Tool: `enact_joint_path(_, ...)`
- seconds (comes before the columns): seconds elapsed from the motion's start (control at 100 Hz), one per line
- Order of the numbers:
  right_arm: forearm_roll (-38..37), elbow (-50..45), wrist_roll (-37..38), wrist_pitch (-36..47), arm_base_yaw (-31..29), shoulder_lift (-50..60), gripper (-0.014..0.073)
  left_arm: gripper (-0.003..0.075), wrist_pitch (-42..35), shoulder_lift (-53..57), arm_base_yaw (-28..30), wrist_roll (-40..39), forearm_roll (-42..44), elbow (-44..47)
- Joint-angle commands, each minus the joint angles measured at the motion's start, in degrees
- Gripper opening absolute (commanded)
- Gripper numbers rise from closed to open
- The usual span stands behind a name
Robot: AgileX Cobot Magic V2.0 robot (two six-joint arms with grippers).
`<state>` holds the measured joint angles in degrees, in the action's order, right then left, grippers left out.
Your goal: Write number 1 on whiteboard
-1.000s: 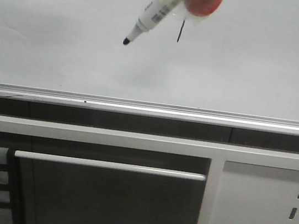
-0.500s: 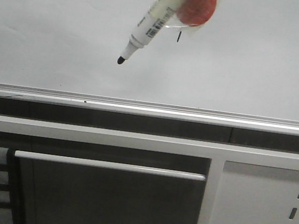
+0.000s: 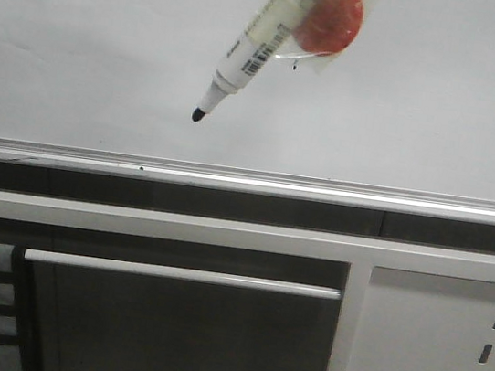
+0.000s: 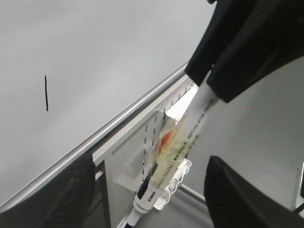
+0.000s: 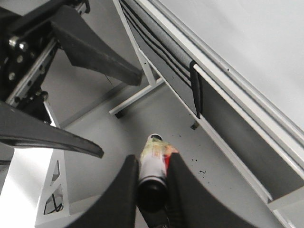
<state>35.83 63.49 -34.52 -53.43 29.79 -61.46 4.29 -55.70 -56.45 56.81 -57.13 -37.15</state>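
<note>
The whiteboard (image 3: 84, 33) fills the upper front view, with its silver rail (image 3: 248, 182) below. The number 1 (image 4: 46, 92) shows whole as a thin black stroke in the left wrist view. In the front view only its lower end (image 3: 296, 64) shows past the marker (image 3: 254, 43). The marker is white with an orange blob (image 3: 331, 17); its black tip (image 3: 199, 115) points down-left, below and left of the stroke. My right gripper (image 5: 153, 190) is shut on the marker (image 5: 153, 161). My left gripper (image 4: 147, 199) is open and empty, with the marker (image 4: 175, 152) beyond it.
Below the rail stands a pale cabinet with a perforated panel (image 3: 436, 351) and a long handle bar (image 3: 180, 274). The left arm's black links (image 5: 95, 52) cross the right wrist view above grey floor. The right arm (image 4: 251, 42) is at the left wrist view's upper right.
The marker has moved down over the board, its tip dropping well below the stroke. It now hides most of the stroke in the front view.
</note>
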Motion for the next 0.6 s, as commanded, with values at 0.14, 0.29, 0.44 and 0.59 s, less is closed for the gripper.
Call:
enact_joint_path(0.14,4.24,6.91,0.02,-2.12,-0.39,-1.62,-0.0053,0.0439,1.24,-0.56,-0.38,-0.08,2.87,-2.06)
enact_joint_path(0.29,4.37,9.78,0.02,-7.52,-0.28,-4.37,-0.0053,0.0437,1.24,-2.21,-0.38,-0.08,3.66,-2.19)
enact_joint_path(0.44,4.37,10.56,0.02,-8.76,-0.28,-4.76,-0.0053,0.0361,0.98,-2.84,-0.38,0.06,4.17,-2.19)
enact_joint_path(0.59,4.37,10.56,0.02,-8.76,-0.28,-4.76,-0.0053,0.0246,0.36,-2.84,-0.38,0.20,4.29,-2.19)
